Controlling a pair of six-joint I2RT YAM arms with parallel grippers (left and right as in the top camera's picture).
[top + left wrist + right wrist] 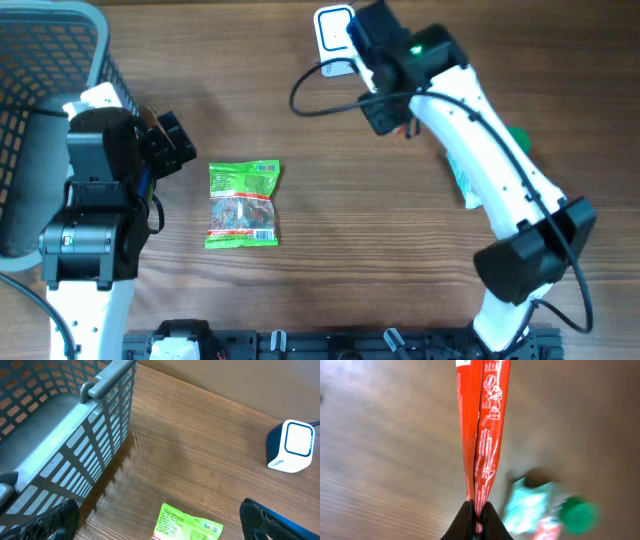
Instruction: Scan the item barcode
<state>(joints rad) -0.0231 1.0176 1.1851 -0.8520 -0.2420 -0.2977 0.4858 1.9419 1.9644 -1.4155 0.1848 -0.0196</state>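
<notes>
My right claw (476,510) pinches a flat, glossy red packet (482,420), its top cut off. My left claw (172,143) gapes empty near a crinkly green pouch (242,203).

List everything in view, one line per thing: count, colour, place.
basket: 1, grey, far left of table
snack packet: 1, green, flat on table, left of centre
barcode scanner: 1, white and blue, far edge, centre
red packet: 1, red, pinched in right claw
teal packet: 1, teal and green, blurred, on table under right arm
cable: 1, black, looped by scanner
table: 1, brown wood
left claw: 1, black, open, beside basket
right claw: 1, black, shut, near scanner
</notes>
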